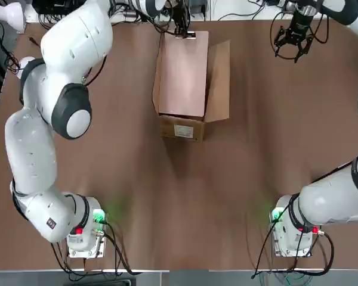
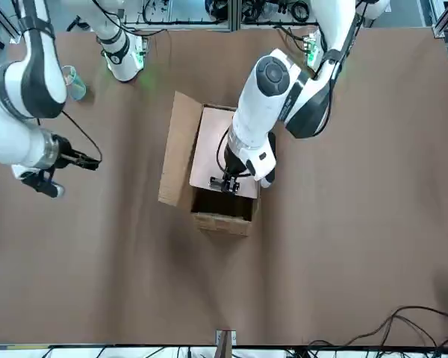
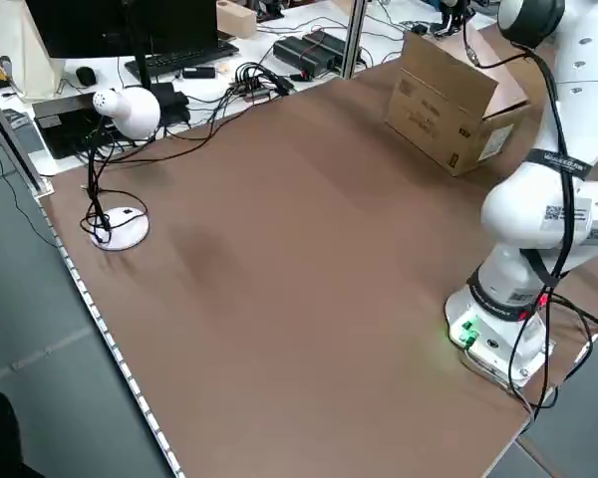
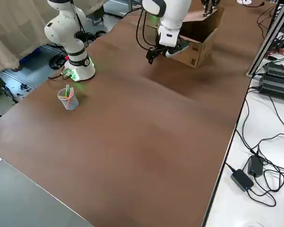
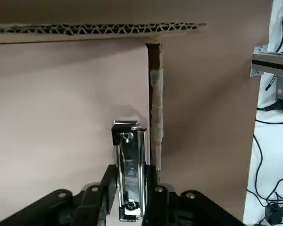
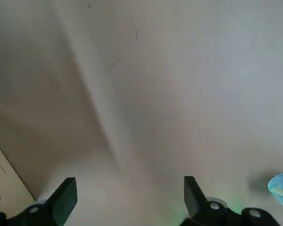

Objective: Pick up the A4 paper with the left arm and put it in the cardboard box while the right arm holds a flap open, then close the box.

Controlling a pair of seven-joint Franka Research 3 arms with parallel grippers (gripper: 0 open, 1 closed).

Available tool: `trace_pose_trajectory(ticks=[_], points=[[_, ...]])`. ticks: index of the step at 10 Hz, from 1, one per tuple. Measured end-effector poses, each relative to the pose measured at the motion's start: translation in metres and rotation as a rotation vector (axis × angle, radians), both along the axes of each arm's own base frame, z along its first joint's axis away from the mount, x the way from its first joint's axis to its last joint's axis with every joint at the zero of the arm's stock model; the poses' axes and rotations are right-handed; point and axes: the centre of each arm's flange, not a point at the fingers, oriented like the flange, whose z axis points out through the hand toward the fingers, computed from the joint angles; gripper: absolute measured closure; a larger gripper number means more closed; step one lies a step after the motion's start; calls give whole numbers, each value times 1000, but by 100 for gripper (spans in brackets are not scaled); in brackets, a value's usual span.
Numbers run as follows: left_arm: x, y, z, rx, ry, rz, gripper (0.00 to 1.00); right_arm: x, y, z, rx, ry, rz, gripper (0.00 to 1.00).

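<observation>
Sheet [image 1: 182, 77] is lined up lengthwise with the cardboard box [image 1: 166, 127], at its opening; depth can't be told. Its clip [image 5: 131, 172] is pinched by the left gripper [image 5: 131, 168] at the box's far end. Right gripper [image 6: 130, 178], spread open, is moving right of the box.

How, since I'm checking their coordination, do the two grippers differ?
The left gripper grips the sheet's metal clip above the box; the right gripper is empty, off to the box's right. The left gripper's fingers stand close together, the right gripper's wide apart. Both have two black fingers.
</observation>
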Motion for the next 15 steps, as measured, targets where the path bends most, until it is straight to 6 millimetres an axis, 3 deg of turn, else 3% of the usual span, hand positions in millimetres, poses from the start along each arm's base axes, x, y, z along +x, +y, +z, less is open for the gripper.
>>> trace_pose_trajectory(ticks=[4,7,12,15], points=[[-3,-11,-23,20,9,-16,70,-2,3,-2,2,14,-12,0],[-2,-12,-28,23,10,-16,70,-3,3,-2,16,26,-19,0],[6,-10,-55,65,6,-16,70,-9,43,-2,139,51,-20,0],[16,-1,-61,72,-9,-7,70,-9,49,-10,217,57,39,0]])
